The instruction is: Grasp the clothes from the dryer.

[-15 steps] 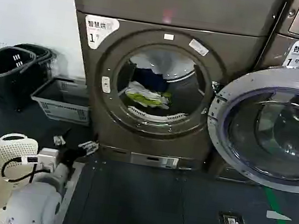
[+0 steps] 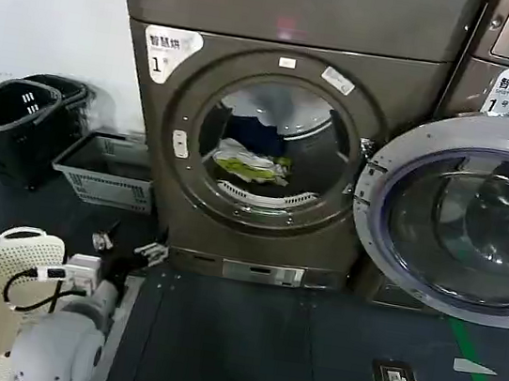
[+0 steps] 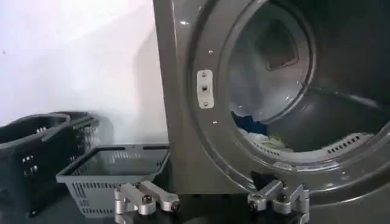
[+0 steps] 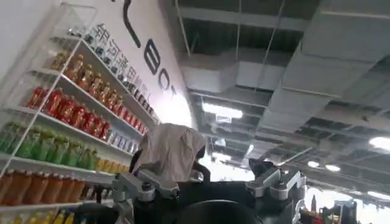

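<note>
Left hand (image 2: 123,248) barely nearer dryer (image 2: 270,145), baskets (image 2: 106,170) beside, door (image 2: 464,220) open

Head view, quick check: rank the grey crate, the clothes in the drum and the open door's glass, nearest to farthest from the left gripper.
From the left gripper, low by the dryer's base:
1. Grey crate, just beyond it on the floor, left of the dryer.
2. Clothes, up inside the drum.
3. Door glass, swung open far to the right.
</note>
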Controlling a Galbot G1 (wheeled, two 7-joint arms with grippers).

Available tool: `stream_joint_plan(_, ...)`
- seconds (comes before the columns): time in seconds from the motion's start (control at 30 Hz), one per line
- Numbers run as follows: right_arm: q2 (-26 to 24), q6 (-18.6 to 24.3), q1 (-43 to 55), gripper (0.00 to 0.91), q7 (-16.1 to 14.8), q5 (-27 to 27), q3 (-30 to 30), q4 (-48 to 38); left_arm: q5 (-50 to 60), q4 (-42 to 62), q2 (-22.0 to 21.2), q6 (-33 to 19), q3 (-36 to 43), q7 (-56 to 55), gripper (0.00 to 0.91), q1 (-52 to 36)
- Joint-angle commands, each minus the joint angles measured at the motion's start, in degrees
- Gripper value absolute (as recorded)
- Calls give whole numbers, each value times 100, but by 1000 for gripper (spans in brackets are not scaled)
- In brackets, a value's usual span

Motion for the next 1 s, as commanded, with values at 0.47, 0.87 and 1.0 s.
stream_joint_plan(0.47, 13, 114, 33, 907, 65, 184, -79, -16, 16, 68, -25, 281, 95, 70, 907, -33)
stream_joint_plan(0.87, 42, 90, 61, 907, 86, 193, -137, -33, 60, 79, -32, 281, 112, 81, 907, -32)
stream_joint_plan(1.0, 44, 79, 91, 907, 92, 194, -163, -20, 54, 67, -22, 281, 95, 80, 907, -27)
